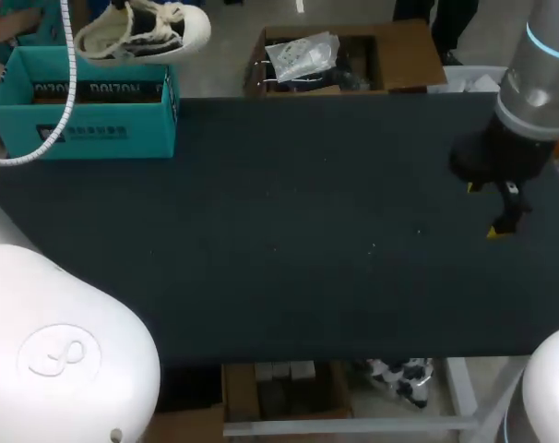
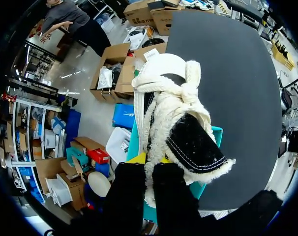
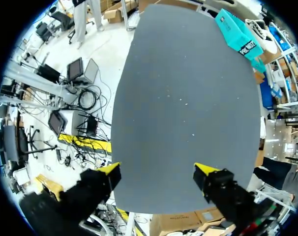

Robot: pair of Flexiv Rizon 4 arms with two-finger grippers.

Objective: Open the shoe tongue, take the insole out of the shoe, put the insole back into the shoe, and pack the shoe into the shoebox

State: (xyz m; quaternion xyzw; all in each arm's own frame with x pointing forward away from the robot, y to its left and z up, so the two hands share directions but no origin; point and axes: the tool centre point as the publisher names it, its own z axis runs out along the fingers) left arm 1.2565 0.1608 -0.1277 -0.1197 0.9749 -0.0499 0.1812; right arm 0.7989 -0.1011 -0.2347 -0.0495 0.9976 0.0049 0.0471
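Note:
A white fleecy shoe (image 2: 178,113) with a black tongue and a tied lace hangs over the open teal shoebox (image 1: 86,115) at the table's far left corner. My left gripper (image 2: 151,160) is shut on the shoe's rim at the heel end. In the head view the shoe (image 1: 141,32) sits above the box's back edge. My right gripper (image 1: 487,210) hovers over the table's right side, open with nothing between its fingers. In the right wrist view, the right gripper (image 3: 158,172) looks across bare table toward the shoebox (image 3: 237,34) and the shoe (image 3: 259,27). No insole is visible.
The dark table top (image 1: 289,240) stretches between the shoebox and my right gripper. A white cable (image 1: 72,74) loops down in front of the box. White arm housings (image 1: 58,351) fill the near corners.

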